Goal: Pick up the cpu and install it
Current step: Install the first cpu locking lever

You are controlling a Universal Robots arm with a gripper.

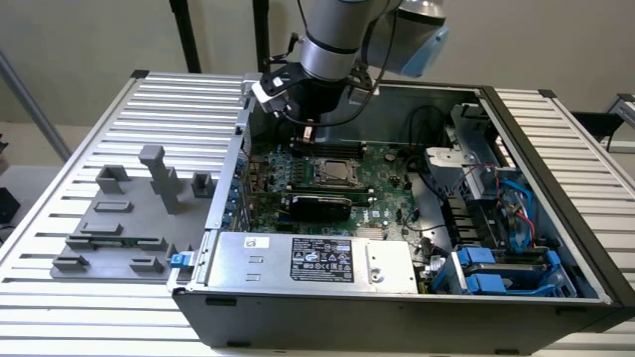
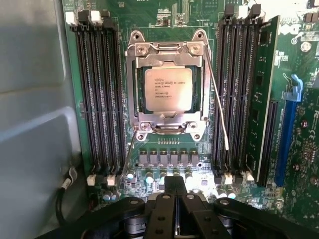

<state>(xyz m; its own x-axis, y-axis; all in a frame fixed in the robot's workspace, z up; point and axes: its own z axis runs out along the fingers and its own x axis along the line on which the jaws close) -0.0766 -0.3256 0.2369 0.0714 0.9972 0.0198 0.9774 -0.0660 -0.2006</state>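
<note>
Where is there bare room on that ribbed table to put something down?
The table is bare behind the grey blocks, along the front edge, and on the exterior view's right of the computer case. Inside the case it is crowded.

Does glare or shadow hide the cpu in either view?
Wrist view: the silver-beige square cpu is evenly lit, no glare on its plate; soft shadows band the grey case wall. Exterior view: the case interior is dimmer than the pale slatted table, cpu visible.
</note>
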